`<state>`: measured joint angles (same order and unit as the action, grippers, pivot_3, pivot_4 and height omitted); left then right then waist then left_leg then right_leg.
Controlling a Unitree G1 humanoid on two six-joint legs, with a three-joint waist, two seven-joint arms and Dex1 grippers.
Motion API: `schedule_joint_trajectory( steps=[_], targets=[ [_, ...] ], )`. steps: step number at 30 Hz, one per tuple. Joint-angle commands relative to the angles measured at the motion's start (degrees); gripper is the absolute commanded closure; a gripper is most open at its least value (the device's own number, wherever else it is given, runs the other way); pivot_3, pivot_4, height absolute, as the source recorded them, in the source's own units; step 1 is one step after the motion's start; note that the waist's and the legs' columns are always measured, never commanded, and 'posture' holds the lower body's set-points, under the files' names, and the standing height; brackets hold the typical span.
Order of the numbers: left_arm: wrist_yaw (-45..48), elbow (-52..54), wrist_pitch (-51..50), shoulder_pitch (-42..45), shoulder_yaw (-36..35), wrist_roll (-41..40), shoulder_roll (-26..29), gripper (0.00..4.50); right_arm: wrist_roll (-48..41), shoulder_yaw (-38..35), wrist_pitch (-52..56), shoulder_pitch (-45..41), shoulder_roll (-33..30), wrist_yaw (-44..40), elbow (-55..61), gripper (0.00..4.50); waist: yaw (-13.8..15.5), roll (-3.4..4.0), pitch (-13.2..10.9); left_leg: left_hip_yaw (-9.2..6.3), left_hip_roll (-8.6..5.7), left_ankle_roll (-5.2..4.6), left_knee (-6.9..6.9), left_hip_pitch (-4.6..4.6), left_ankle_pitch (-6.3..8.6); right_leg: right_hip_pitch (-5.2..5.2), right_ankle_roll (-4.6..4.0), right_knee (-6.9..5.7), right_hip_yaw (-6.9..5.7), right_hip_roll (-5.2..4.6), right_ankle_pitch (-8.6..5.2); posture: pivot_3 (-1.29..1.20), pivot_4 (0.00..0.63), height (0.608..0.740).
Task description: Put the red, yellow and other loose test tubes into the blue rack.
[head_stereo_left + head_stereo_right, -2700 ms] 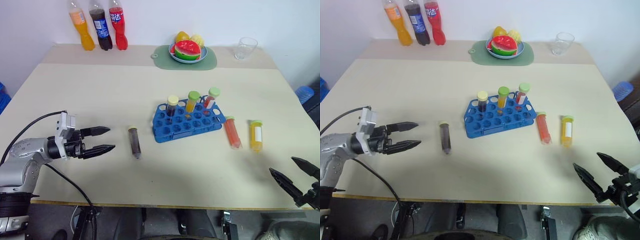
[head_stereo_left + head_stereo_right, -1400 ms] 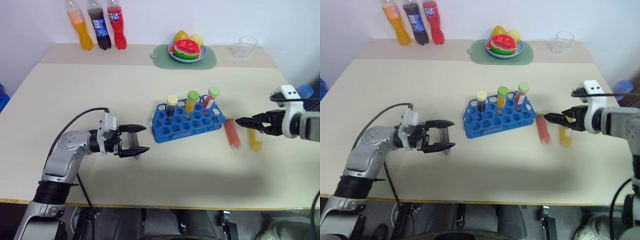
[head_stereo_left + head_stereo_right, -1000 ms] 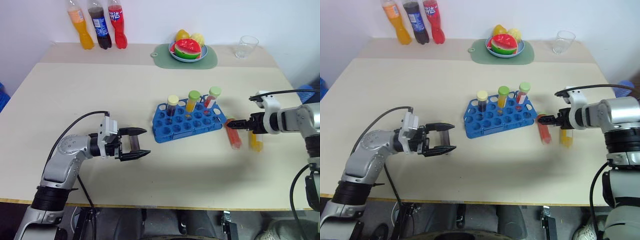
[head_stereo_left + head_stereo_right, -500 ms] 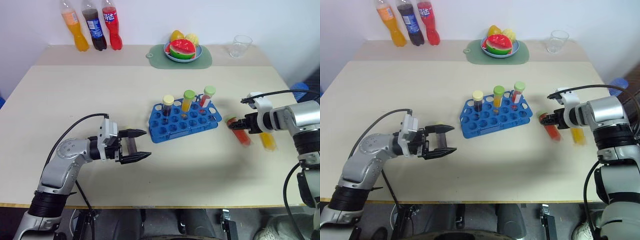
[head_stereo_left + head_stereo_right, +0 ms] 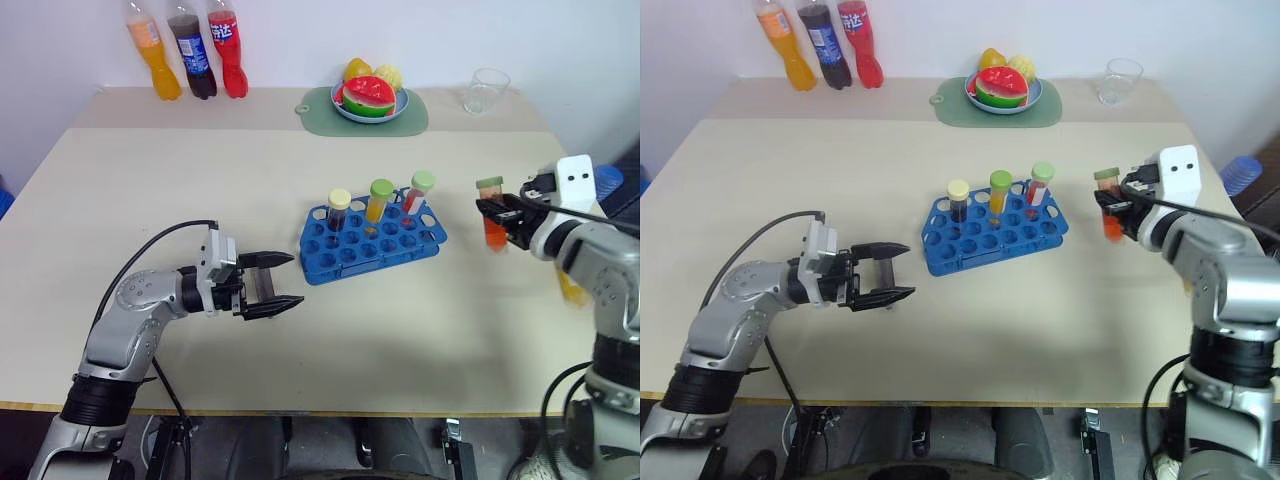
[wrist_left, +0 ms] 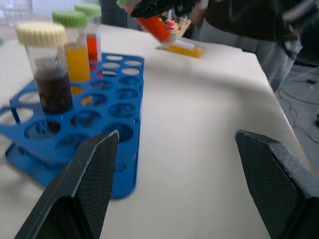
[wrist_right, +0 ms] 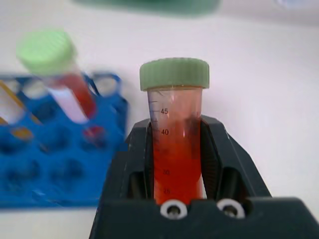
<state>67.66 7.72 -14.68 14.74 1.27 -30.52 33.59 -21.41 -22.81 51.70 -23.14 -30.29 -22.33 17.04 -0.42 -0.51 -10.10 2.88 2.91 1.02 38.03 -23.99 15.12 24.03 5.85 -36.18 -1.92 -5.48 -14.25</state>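
Note:
The blue rack (image 5: 372,242) stands mid-table with three capped tubes upright in its back row. My right gripper (image 5: 497,216) is shut on the red test tube (image 7: 175,139), which has a green cap and is held upright above the table, to the right of the rack. The yellow tube (image 6: 182,48) lies on the table further right, partly behind my right forearm. My left gripper (image 5: 293,279) is open, low over the table left of the rack. A dark tube (image 5: 261,284) lies between its fingers, mostly hidden.
Three soda bottles (image 5: 190,50) stand at the back left. A fruit plate (image 5: 368,100) on a green mat and a clear glass (image 5: 486,92) sit at the back. Bare tabletop lies in front of the rack.
My right gripper has shut on the red tube, lifted it off the table and turned it upright. The left arm has moved over the dark tube.

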Motion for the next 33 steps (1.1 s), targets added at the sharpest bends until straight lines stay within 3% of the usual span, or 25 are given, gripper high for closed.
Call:
schedule_joint_trajectory(
  steps=[1, 4, 10, 18, 33],
  targets=[
    [0.48, -0.83, 0.71, 1.44, -0.13, -0.18, -0.62, 0.66, 0.12, -2.45, -14.43, 2.51, 7.14, 3.84, 5.41, 3.73, -0.13, 0.00, 0.00, 0.01, 0.00, 0.00, 0.00, -0.01, 0.00, 0.01, 0.00, -0.01, 0.00, 0.00, 0.00, 0.00, 0.150, 0.740],
    [0.60, -1.86, 0.78, 2.12, -0.12, -0.24, -1.12, 0.66, 1.41, -0.93, -23.60, 4.52, 12.97, 6.14, 4.82, 3.73, -0.26, 0.01, 0.00, -0.02, 0.01, 0.00, -0.01, 0.00, 0.00, 0.01, 0.01, -0.02, 0.00, 0.02, 0.00, 0.00, 0.150, 0.740],
    [0.88, -3.22, 0.98, 3.07, -0.43, 0.06, -1.40, 0.66, 5.26, 6.49, -37.48, 8.12, 18.72, 6.32, 3.06, 3.73, -0.37, 0.02, -0.01, -0.03, 0.01, 0.00, -0.01, 0.01, 0.00, 0.01, 0.01, -0.04, 0.01, 0.03, 0.00, 0.00, 0.150, 0.740],
    [0.69, -2.39, 0.30, 2.56, -0.97, -0.30, -0.80, 0.66, 8.47, 12.61, -49.45, 10.55, 19.92, 3.83, -5.45, 3.73, -0.34, 0.01, 0.00, -0.02, 0.01, 0.00, -0.01, 0.01, -0.01, 0.01, 0.01, -0.04, 0.03, 0.03, 0.00, 0.00, 0.150, 0.740],
    [-1.11, 0.31, -1.00, 1.00, -2.29, -1.09, 0.46, 0.66, 8.52, 13.60, -63.03, 7.45, 21.00, 2.73, -23.57, 3.73, -0.37, 0.00, 0.00, -0.02, 0.02, 0.00, -0.01, 0.23, -0.01, -0.22, 0.00, -0.03, 0.03, 0.02, -0.01, 0.00, 0.150, 0.740]
  ],
)
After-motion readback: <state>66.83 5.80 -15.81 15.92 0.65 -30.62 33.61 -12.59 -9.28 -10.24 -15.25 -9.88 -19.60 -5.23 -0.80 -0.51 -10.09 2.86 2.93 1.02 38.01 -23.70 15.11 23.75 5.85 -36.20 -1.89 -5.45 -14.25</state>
